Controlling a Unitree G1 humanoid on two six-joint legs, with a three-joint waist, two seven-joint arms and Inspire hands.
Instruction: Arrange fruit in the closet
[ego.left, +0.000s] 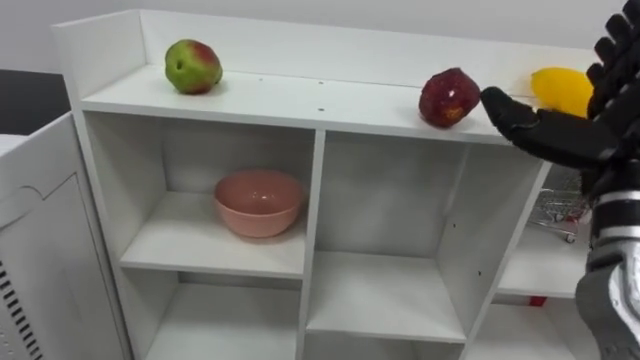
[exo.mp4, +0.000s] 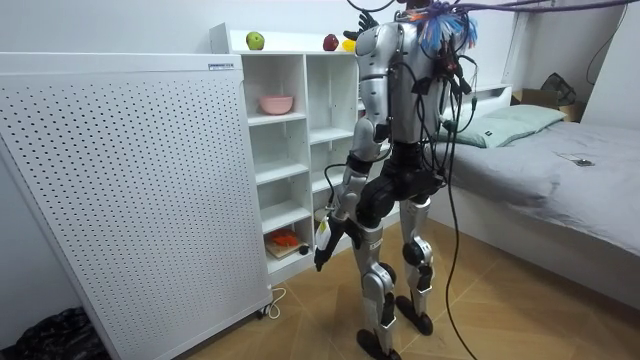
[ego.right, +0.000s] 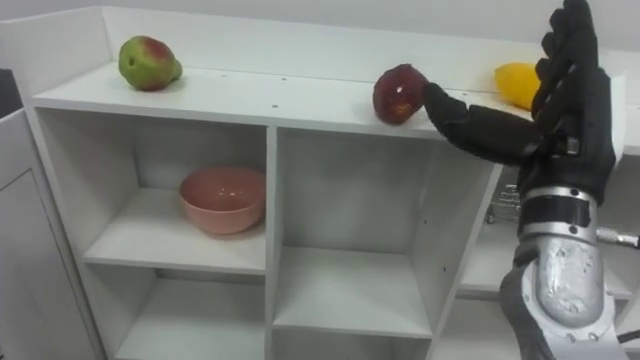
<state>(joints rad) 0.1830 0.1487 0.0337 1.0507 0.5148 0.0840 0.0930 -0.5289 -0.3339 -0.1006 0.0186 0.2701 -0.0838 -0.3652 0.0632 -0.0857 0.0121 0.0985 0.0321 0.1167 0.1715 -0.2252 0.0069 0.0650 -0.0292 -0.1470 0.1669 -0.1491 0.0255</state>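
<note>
While the right hand (ego.right: 570, 120) is up at the closet's top with fingers straight and spread, its thumb tip sits right at the dark red fruit (ego.right: 399, 94), touching or just shy, can't tell. That fruit is roundish, deep red with a pale patch, and it sits right of the middle near the top's front edge. A green-and-red apple (ego.left: 193, 66) is toward the left end, and a yellow fruit (ego.left: 560, 90) is at the right end behind the hand. The closet (ego.left: 312, 190) is white with open cubbies and a pink bowl (ego.left: 258, 202) in the upper left one. The robot stands facing it on a wood floor (exo.mp4: 500, 310), left hand (exo.mp4: 322, 250) hanging by its thigh, fingers too small to read. There's a perforated white panel (exo.mp4: 130, 190) on the room view's left and a grey bed (exo.mp4: 570, 160) on its right.
</note>
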